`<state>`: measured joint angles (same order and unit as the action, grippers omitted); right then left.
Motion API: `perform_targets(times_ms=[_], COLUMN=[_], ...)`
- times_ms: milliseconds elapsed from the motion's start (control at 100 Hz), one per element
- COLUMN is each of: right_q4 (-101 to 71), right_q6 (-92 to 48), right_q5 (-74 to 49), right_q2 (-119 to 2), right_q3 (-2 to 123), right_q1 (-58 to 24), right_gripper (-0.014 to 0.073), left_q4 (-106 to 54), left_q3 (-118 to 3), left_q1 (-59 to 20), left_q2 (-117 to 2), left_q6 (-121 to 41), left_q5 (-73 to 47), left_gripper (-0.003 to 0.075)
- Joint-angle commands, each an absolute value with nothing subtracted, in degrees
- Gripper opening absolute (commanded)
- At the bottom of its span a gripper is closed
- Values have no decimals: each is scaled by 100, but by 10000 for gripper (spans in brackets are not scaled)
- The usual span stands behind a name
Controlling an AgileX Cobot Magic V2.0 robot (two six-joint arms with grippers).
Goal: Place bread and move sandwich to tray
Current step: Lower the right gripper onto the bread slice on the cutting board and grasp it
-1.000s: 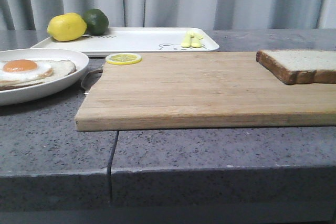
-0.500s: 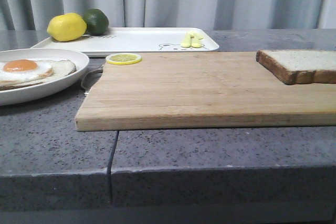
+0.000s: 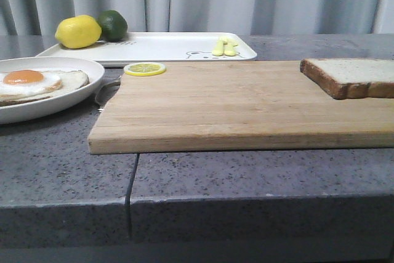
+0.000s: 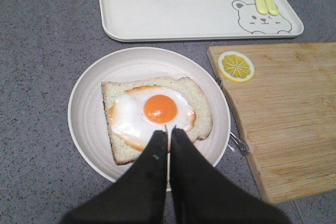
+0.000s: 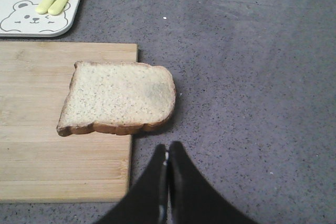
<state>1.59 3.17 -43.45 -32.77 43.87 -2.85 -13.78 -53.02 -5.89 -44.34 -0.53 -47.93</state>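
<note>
Presently untouched: bread (image 3: 352, 77) right of frame, off sandwich (image 3: 34, 83); tray (image 3: 166, 47) awaiting; both tools (image 4: 168, 136) (image 5: 167, 156) together, empty.

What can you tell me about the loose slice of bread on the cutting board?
The bread is one square slice with a pale, speckled crumb face and a dark brown crust. It lies flat, face up, at the wooden cutting board's right end, one corner overhanging the grey counter. Nothing rests on it; the right gripper, fingers together, hovers nearby without touching.
</note>
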Motion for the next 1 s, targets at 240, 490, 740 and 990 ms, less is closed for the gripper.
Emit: perform_targets(times_ms=[240, 490, 740, 990], right_q4=[-45, -51, -51, -51], right_q6=[322, 322, 322, 322], right_q5=[-3977, -3989, -4002, -4002], right_q2=[-3340, -3340, -3340, -3340], right_q3=[4599, 4599, 4599, 4599], right_q1=[-304, -304, -304, -304], right_gripper=[232, 587, 582, 582], left_q4=[-1463, -1463, -1463, -1463], left_q3=[-5501, -5501, -5501, -5501], left_q1=[-616, -616, -616, -616], left_q2=[-4454, -4454, -4454, -4454], left_q6=[-77, -77, -77, -77], left_q5=[-4429, -4439, -4428, -4428], left_gripper=[140, 485, 513, 513])
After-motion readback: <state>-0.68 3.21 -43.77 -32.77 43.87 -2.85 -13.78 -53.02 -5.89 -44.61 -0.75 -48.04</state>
